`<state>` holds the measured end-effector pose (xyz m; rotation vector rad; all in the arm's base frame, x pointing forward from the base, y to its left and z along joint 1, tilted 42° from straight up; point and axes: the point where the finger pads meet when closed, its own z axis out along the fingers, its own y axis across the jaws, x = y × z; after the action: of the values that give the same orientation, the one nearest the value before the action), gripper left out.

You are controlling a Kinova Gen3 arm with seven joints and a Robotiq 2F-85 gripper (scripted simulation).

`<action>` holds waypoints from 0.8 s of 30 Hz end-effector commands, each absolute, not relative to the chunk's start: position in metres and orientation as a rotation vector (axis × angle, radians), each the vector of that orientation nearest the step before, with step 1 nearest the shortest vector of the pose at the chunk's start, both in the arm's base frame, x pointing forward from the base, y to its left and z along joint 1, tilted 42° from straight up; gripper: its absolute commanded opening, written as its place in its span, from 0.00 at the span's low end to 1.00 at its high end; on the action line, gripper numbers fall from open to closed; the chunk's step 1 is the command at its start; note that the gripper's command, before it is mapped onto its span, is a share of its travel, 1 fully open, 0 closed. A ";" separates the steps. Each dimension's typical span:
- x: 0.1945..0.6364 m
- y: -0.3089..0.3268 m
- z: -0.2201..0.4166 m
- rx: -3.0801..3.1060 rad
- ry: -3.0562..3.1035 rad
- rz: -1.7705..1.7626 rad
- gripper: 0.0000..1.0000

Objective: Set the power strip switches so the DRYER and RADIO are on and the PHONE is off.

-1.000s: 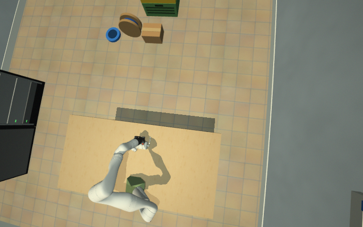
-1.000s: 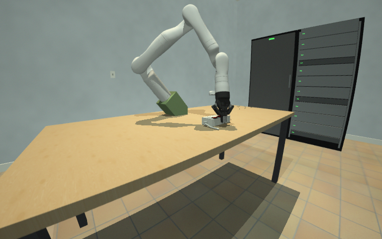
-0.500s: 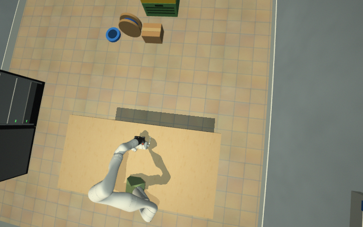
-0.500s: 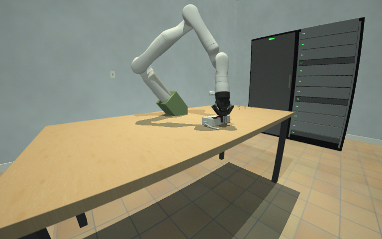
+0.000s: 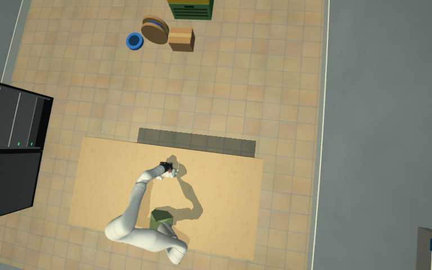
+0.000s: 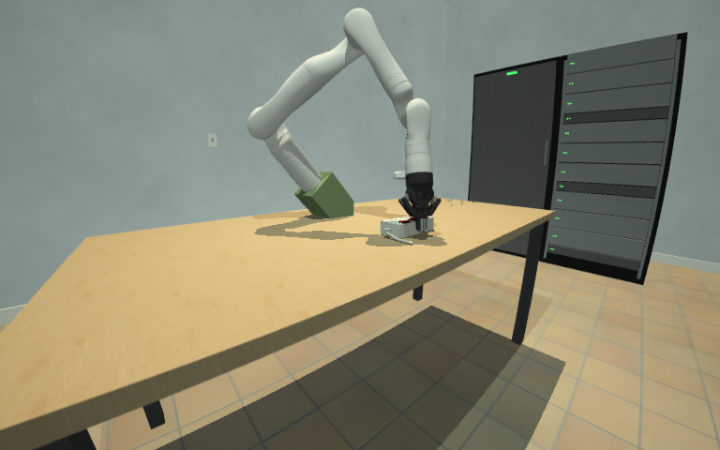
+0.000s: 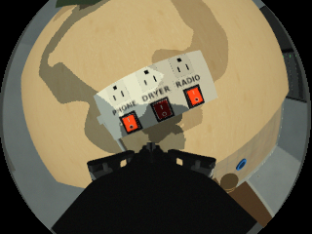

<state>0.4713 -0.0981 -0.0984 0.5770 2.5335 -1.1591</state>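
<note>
Wrist view: fingers shut, tips hide power strip (image 7: 154, 94) front edge.
</note>
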 end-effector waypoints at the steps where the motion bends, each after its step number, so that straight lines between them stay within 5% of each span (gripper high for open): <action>1: 0.472 -0.097 -0.097 0.576 2.533 -1.156 0.00; 24: 0.478 -0.067 -0.065 0.575 2.531 -1.157 0.00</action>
<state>0.4728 -0.0779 -0.0722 0.5782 2.5331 -1.1785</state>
